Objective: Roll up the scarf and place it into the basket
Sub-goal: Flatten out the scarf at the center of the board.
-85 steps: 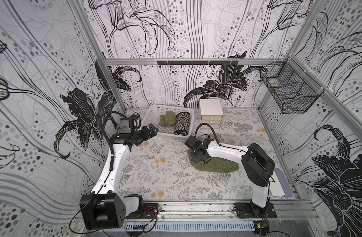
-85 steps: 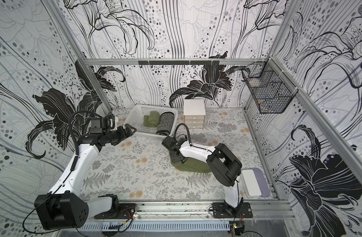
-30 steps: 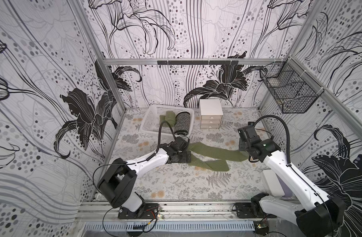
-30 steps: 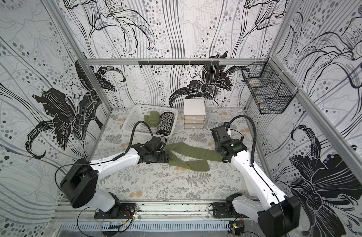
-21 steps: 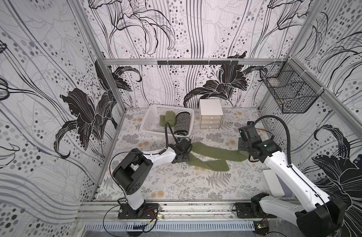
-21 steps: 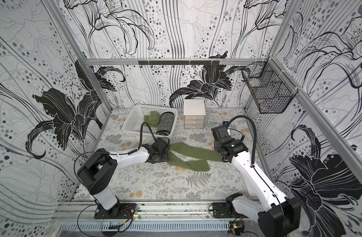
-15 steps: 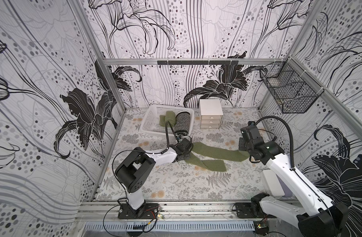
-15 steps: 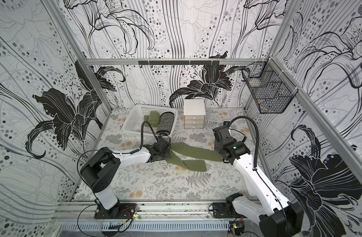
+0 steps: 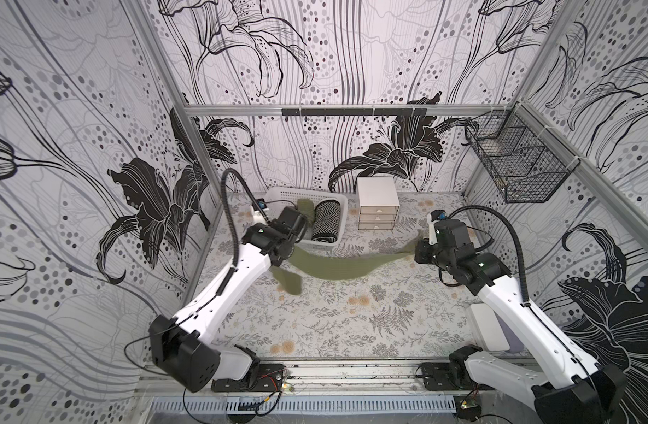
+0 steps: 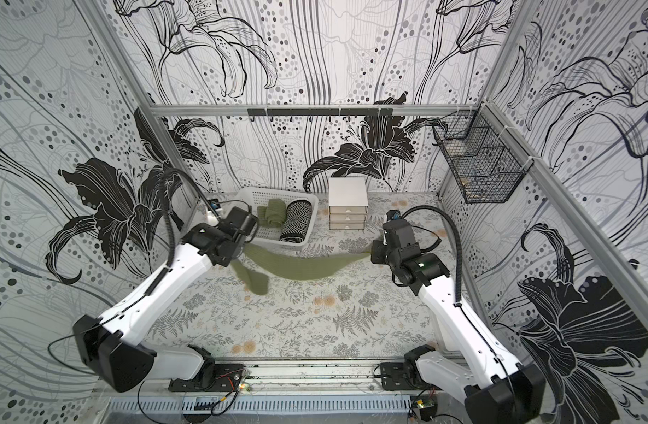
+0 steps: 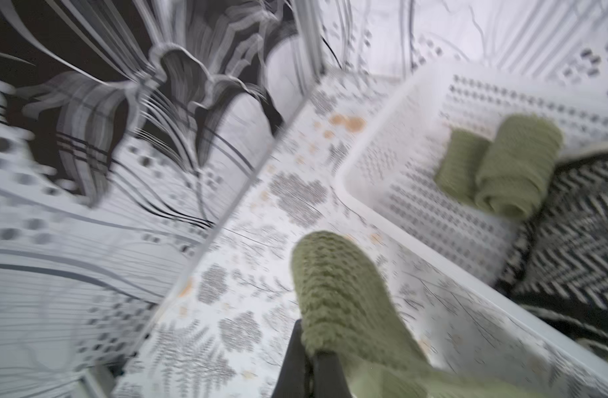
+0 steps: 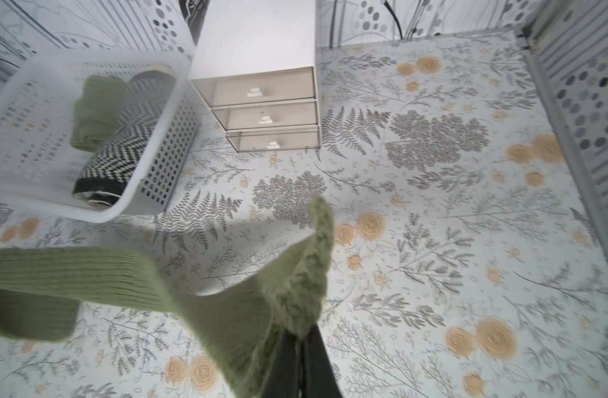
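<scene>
Green scarf [image 9: 337,268] unrolled, sagging; white basket [image 9: 285,191] behind.

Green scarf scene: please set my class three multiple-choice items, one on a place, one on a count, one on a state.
1. Where does the white basket stand?
A. Beside the drawer unit, at the back of the table
B. At the table's front edge
C. Hung on the side wall

2. How many rolled scarves lie in the basket?
A. None
B. Two
C. Four

3. How is the loose green scarf held?
A. Lying untouched
B. By one claw only
C. By both claws, one at each end

Answers: 1 A, it sits next to the drawer unit in both top views; 2 B, a green roll and a zigzag roll; 3 C, the left claw and right claw are each shut on an end.
</scene>
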`<state>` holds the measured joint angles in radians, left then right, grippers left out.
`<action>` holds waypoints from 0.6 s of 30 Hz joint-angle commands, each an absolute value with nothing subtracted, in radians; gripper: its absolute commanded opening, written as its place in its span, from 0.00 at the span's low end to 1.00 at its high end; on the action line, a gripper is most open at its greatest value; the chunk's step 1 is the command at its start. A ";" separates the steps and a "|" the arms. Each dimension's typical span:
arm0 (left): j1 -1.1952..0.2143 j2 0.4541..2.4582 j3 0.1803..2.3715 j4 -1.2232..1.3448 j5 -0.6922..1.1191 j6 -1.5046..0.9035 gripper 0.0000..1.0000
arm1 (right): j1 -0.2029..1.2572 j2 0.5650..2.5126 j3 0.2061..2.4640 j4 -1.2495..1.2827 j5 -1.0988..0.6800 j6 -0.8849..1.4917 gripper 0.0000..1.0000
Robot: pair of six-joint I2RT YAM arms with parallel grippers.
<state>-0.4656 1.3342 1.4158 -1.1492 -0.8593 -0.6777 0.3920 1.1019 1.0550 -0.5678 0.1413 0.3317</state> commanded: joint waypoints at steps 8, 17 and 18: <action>-0.565 1.236 1.241 -1.209 -0.630 -0.669 0.48 | 0.224 1.189 1.152 -0.613 0.296 0.288 0.00; -0.496 1.173 1.143 -1.112 -0.436 -0.633 0.99 | 0.145 1.196 1.178 -0.668 0.490 0.258 0.00; -0.474 1.176 1.129 -1.086 -0.417 -0.620 0.99 | 0.144 1.189 1.179 -0.669 0.507 0.256 0.00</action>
